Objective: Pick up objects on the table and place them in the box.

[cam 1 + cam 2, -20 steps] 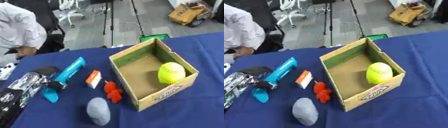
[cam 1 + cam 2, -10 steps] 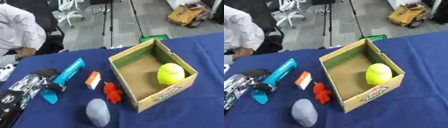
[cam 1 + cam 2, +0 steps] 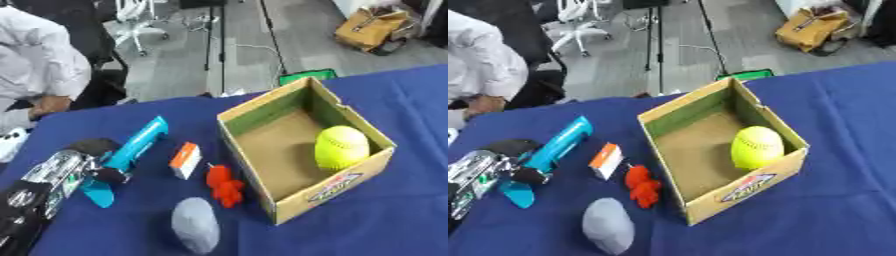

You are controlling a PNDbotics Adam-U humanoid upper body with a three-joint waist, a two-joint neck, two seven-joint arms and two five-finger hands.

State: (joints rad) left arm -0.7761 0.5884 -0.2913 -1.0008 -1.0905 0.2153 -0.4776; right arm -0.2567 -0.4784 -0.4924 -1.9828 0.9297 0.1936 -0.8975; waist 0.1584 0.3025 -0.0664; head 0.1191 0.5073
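A blue-covered counter fills the lower frame. At right of centre stands an open cardboard box with a yellow-green ball inside, against its right wall. Left of the box lie a red toy, touching or just beside the box wall, a small orange-and-white carton, a grey oval object near the bottom edge, and a long teal tool. At the lower left, the robot's left hand has its fingers curled round the teal tool's lower end. The right hand shows in neither view.
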